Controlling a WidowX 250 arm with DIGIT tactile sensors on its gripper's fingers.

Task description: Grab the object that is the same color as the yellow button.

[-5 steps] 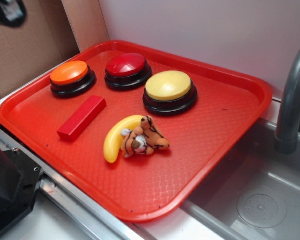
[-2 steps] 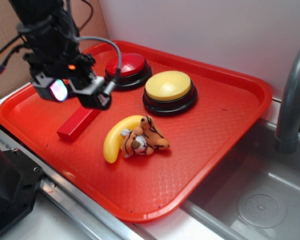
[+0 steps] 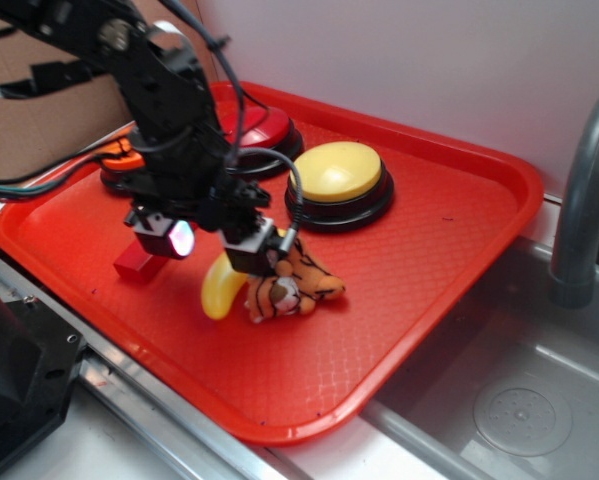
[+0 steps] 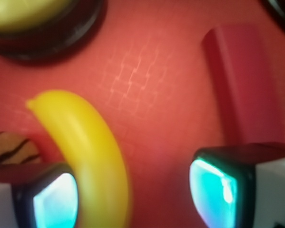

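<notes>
The object, a small curved yellow banana [image 3: 219, 290] [image 4: 85, 142], lies on the red tray [image 3: 459, 230] with an orange tiger plush [image 3: 291, 285] [image 4: 11, 149] against its right side. The pale-yellow button [image 3: 337, 170] [image 4: 23, 12] stands just behind them. My gripper [image 3: 211, 250] [image 4: 137, 194] hovers low over the banana, open. In the wrist view the banana runs close beside the left pad [image 4: 52, 202]; the right pad [image 4: 218, 190] stands well apart, with bare tray between them.
A red block [image 3: 137, 262] [image 4: 242, 85] lies left of the banana, close to my right finger. The arm partly hides the orange button [image 3: 117, 160] and the red button [image 3: 269, 125] at the back. A sink [image 3: 519, 400] and grey faucet [image 3: 587, 200] are to the right.
The arm came in from the upper left and dropped toward the tray. It now stands over the banana; the plush shifted slightly.
</notes>
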